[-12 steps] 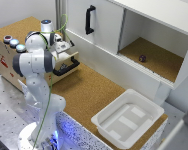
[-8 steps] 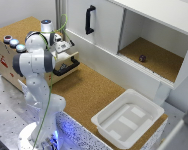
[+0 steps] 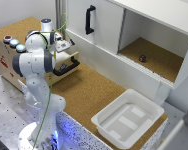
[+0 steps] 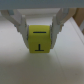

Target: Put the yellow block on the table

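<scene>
In the wrist view the yellow block [image 4: 41, 40], marked with black lines, fills the middle of the picture. My gripper [image 4: 41, 36] is shut on it, with one of the fingers [image 4: 18, 23] against each side. A pale surface lies right under the block; whether the block touches it I cannot tell. In the exterior view the gripper [image 3: 64, 46] hangs over the light wooden box [image 3: 9, 57] at the exterior view's left, and the block is too small to make out there. The brown cork table [image 3: 89, 92] stretches beside the box.
A black handle [image 3: 68, 66] sticks out of the wooden box. A white tub [image 3: 128, 119] stands near the table's front at the exterior view's right. Behind is a white cabinet with a black door handle [image 3: 89, 20] and an open bay holding a small dark ball [image 3: 142, 58].
</scene>
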`<state>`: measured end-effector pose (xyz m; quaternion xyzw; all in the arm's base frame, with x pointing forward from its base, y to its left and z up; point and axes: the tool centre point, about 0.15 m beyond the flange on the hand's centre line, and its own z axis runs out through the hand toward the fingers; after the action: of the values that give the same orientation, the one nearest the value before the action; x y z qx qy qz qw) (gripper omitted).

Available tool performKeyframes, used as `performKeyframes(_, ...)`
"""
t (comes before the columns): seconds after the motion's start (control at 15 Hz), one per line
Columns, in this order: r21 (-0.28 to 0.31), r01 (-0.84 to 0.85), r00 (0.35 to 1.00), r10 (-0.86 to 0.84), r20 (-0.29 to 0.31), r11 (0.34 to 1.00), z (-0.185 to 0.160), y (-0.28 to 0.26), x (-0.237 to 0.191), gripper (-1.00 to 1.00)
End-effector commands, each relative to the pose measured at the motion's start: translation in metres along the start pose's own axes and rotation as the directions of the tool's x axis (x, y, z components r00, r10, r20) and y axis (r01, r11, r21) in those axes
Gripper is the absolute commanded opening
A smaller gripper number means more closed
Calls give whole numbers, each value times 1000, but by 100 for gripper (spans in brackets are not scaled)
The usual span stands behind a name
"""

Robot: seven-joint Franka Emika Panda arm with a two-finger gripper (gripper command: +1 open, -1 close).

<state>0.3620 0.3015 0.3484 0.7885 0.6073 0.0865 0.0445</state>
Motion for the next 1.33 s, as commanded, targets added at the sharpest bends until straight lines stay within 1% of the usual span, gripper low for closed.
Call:
performKeyframes(0.0,-24,17,999,-18,-33,1000,-33,39,-35,-100)
performKeyframes(0.07,-28,46,999,-46,-15,999,-34,42,-36,-100)
performKeyframes(0.2,-26,85,996,-86,-10,996,-37,46,-38,-100)
performKeyframes(0.27,-42,91,996,-91,3,995,-43,51,-44,-100)
performKeyframes(0.33,-49,81,997,-81,0,996,-51,57,-51,-100)
performKeyframes(0.4,-61,63,998,-63,3,996,-60,61,-62,-100)
performKeyframes(0.53,-109,-4,1000,6,18,994,-78,70,-92,-100)
performKeyframes(0.67,-131,-79,996,83,21,988,-84,79,-120,-100)
performKeyframes(0.73,-137,-140,990,143,15,981,-86,84,-141,-100)
performKeyframes(0.87,-111,-236,971,238,-2,965,-82,95,-179,-100)
performKeyframes(1.0,-80,-328,945,328,-7,941,-66,106,-215,-100)
performKeyframes(1.07,-51,-369,930,368,-15,928,-57,111,-232,-100)
performKeyframes(1.13,-48,-407,914,407,-13,912,-50,114,-243,-100)
performKeyframes(1.2,-34,-481,876,481,-12,876,-37,119,-263,-100)
performKeyframes(1.27,-44,-551,833,552,22,833,-22,121,-276,-100)
